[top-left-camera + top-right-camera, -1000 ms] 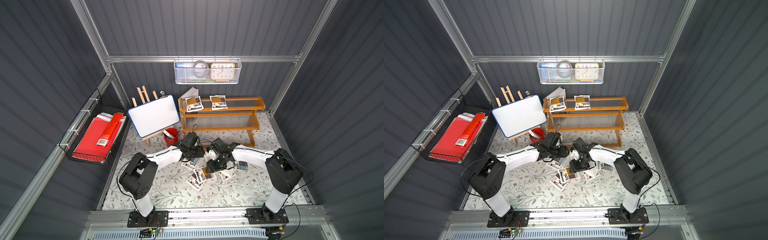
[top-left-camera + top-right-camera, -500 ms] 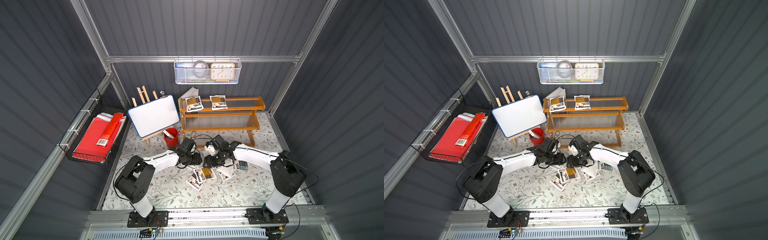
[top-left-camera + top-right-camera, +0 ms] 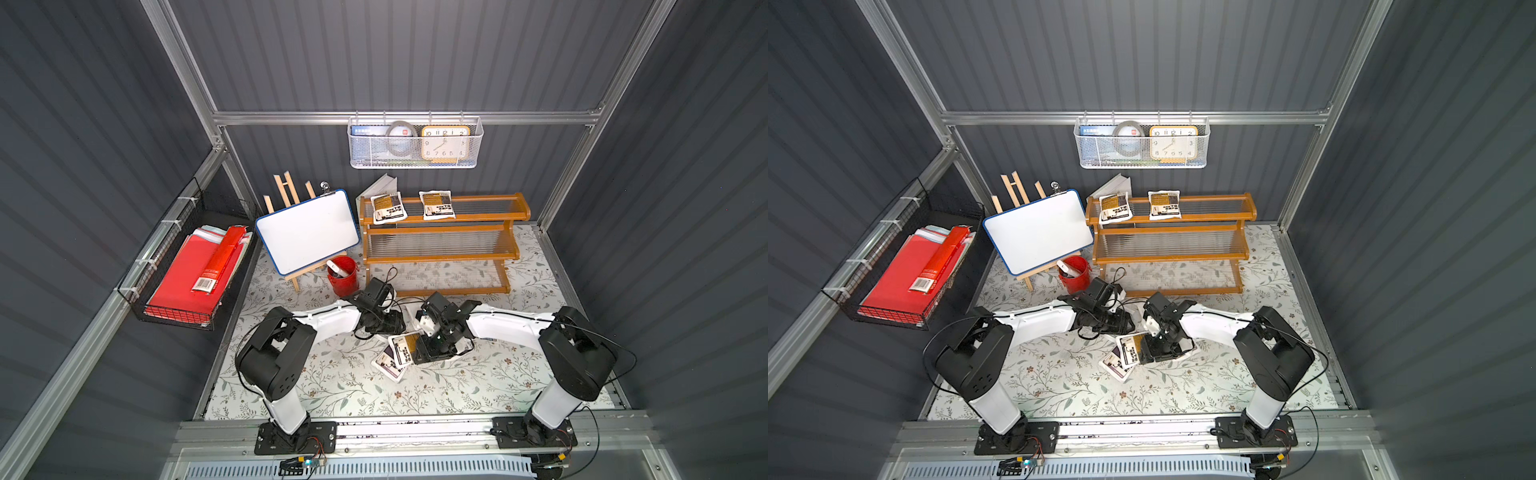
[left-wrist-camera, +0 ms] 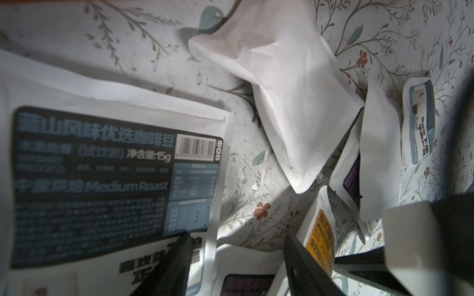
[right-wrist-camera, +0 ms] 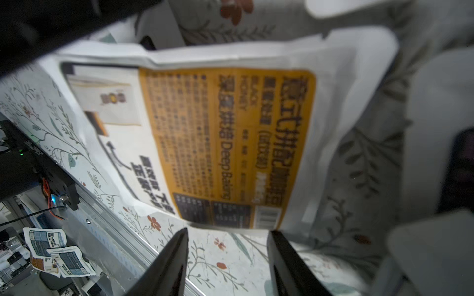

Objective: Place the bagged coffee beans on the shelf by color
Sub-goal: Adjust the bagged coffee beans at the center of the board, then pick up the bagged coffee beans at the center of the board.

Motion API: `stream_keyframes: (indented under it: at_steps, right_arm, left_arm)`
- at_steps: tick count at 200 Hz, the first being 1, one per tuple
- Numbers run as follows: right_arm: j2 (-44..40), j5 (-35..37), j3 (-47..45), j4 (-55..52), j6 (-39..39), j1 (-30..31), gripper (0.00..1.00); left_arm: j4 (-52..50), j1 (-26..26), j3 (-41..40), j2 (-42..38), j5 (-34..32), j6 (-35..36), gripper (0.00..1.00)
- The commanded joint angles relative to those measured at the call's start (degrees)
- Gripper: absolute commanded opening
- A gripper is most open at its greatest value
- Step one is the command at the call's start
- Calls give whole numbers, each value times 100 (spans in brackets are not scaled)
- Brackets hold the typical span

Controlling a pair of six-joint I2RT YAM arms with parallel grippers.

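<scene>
While both pairs of jaws stand apart with nothing between them, the right gripper [image 5: 228, 233] hovers just short of an amber-label pouch [image 5: 225, 141]; the left gripper [image 4: 236, 238] has one finger [image 4: 177, 258] over a blue-grey-label pouch [image 4: 102, 179]; other pouches [image 4: 277, 89] lie clustered on the floral mat [image 3: 332, 386]; two amber pouches [image 3: 388, 208] rest on the top tier of the shelf [image 3: 490, 217].

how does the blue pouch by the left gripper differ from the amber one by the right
The blue pouch reads Medium Roast on blue; the amber pouch, Deep Baking on amber. The left gripper overlaps the blue pouch's corner; the amber pouch lies beyond the right gripper. Both white, label up.
</scene>
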Motion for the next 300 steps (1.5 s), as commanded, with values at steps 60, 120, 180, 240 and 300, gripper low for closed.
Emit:
stream_keyframes:
  at_steps: [60, 120, 180, 240, 300]
  right_arm:
    - [376, 481, 265, 347, -162, -150, 55]
    - [706, 670, 948, 107, -515, -492, 55]
    - [687, 741, 1034, 136, -532, -521, 54]
    - [117, 808, 1008, 198, -421, -416, 53]
    - [127, 533, 591, 658, 8, 4, 50]
  left_arm:
    - [47, -31, -500, 96, 1097, 404, 46]
    - [0, -33, -916, -387, 1668, 442, 39]
    - [339, 285, -1131, -902, 1867, -48, 48]
    - [243, 839, -1282, -1318, 2278, -149, 63]
    - [449, 832, -1480, -1103, 2481, -271, 60]
